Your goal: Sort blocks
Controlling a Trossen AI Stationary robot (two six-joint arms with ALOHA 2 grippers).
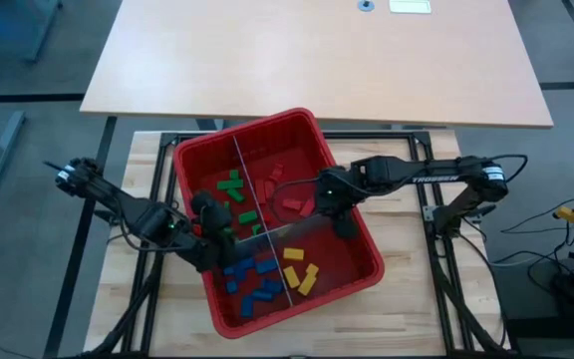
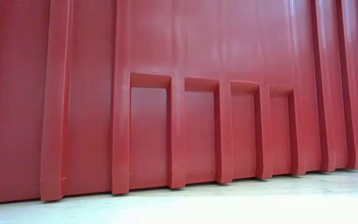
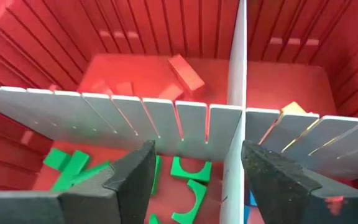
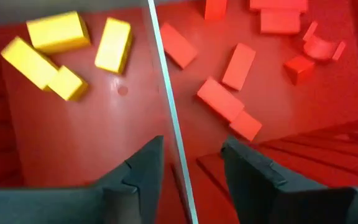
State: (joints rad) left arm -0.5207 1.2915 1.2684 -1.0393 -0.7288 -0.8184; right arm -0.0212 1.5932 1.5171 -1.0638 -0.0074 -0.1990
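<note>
From above, we saw both pincers inside the red bin (image 1: 352, 189): the left pincer (image 1: 217, 227) by the green blocks (image 1: 232, 187), the right pincer (image 1: 319, 207) by the red blocks (image 1: 289, 204). At the wrists, each pincer gaped empty, straddling a grey divider (image 3: 166, 124).

A robotics lab or workshop: two arms are bolted to a black metal frame (image 1: 436, 214) on a wooden bench (image 1: 407, 319), cables (image 1: 566, 264) trail on grey floor, beside a pale desk (image 1: 307, 60).
</note>
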